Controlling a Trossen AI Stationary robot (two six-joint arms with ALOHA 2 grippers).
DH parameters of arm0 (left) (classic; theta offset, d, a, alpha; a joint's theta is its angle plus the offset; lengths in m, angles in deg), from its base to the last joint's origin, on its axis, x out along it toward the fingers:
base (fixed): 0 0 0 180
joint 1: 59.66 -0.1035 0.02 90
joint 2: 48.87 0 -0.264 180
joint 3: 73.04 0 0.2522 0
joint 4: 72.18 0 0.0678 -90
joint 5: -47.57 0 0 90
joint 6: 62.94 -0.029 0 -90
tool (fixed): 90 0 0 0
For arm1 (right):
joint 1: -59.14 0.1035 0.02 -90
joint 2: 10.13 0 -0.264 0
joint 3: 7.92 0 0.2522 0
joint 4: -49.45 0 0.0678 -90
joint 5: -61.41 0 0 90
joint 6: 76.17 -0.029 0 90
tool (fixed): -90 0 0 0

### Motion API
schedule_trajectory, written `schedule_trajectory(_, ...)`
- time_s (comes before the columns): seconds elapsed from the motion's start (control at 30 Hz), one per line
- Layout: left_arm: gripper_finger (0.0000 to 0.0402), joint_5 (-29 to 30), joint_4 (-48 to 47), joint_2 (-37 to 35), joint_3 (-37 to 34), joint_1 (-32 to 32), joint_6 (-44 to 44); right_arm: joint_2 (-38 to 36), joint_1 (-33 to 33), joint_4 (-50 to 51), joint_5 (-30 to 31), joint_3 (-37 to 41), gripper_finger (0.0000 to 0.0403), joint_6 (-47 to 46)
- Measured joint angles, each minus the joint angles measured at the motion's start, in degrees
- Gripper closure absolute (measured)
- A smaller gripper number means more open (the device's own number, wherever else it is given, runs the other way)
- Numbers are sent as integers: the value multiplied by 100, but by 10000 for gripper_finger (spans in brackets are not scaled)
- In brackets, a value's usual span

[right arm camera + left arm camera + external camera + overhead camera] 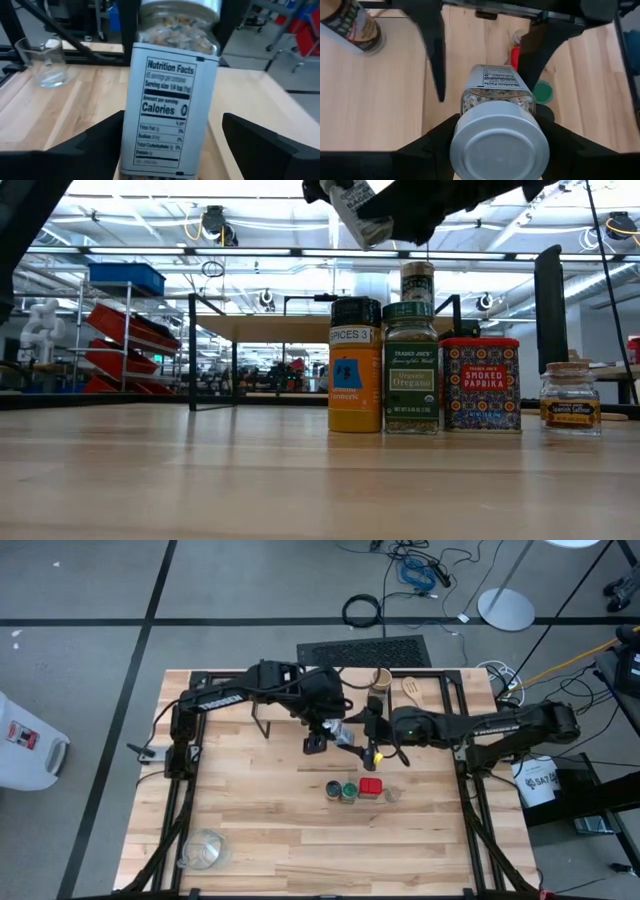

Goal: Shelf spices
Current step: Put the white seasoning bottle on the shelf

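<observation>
- The left gripper (492, 127) had its fingers (432, 137) clamped on the cap end of a silver-capped jar (496, 112), holding it in the air above the middle of the table (250, 830).
- The right gripper (172, 135) faced it from the other side, fingers (95, 142) spread wide on either side of the jar's label with gaps showing (so not gripping, as far as I could see).
- It looked like a handover between the two arms, the jar tipped and hanging well clear of the wood.
- Nearer on the table stood four more spices in a row: a black-lidded yellow jar (355, 365), an oregano jar (411, 367) touching it, the red paprika tin (481, 383), and a small saffron jar (570, 398) a little apart to the right.
- The shelf (275, 328) sat at the far side, one tall jar (417, 282) on or near its right end.
- My guess: either the right fingers needed to close on the body before the left let go, or the left arm had to carry the jar back to the plank itself and set it upright.
</observation>
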Motion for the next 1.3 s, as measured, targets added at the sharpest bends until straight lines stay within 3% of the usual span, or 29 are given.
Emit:
schedule_trajectory(0.13, 187, 41, 23, 55, 0, 27, -113, 143, -51, -2, -122, 0, 105, -28)
schedule_trajectory(0.4, 187, 345, -14, 64, 0, 27, -265, 147, -58, -10, -105, 0, 220, -90)
schedule_trajectory(0.6, 181, 568, 102, 64, 0, 79, -265, 136, -100, 5, -102, 0, 220, -54)
schedule_trajectory(0.73, 142, 713, 529, 25, 0, 195, -247, 138, -134, 47, -115, 1, 220, -39)
schedule_trajectory(1.0, 60, 1837, 1308, -213, 5, 520, -352, 97, -141, 38, -119, 2, 220, -35)
schedule_trajectory(1.13, 53, 2381, 1472, -422, 9, 747, -319, 15, -171, 71, -118, 2, 220, -91)
schedule_trajectory(1.3, 52, 3795, 856, -698, 9, 1088, 589, -251, -170, 70, -167, 2, 220, -146)
